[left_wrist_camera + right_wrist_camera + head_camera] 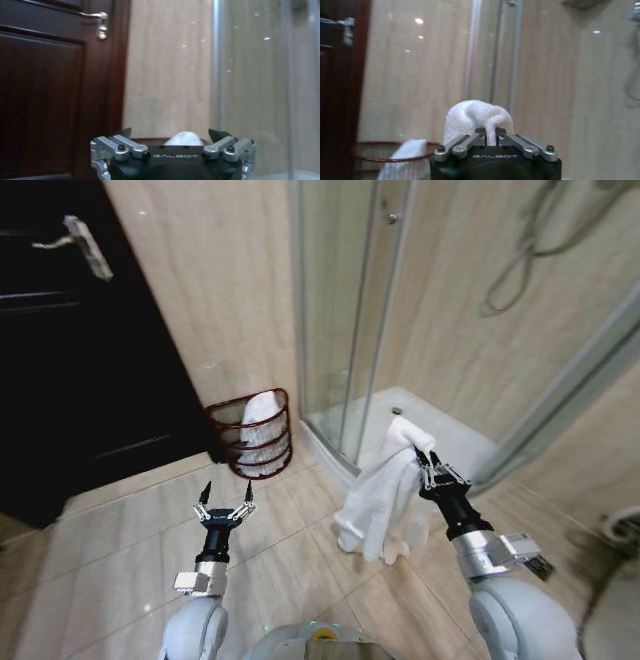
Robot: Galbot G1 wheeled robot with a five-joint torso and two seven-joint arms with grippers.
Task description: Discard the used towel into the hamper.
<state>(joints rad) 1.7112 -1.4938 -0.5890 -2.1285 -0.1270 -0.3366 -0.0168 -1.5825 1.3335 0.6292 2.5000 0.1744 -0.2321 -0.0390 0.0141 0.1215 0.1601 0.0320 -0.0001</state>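
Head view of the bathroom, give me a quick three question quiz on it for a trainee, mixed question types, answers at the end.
1. True or false: the right tool is shut on the white towel.
2. Multiple choice: where does the hamper stand? A) inside the shower stall B) on the floor by the tiled wall, between the dark door and the glass shower panel C) behind the robot.
3. Short answer: what is the left tool holding?

Key:
1. True; the towel hangs from it, clear of the floor.
2. B; it already holds some white cloth.
3. Nothing; it is open, over the floor tiles.
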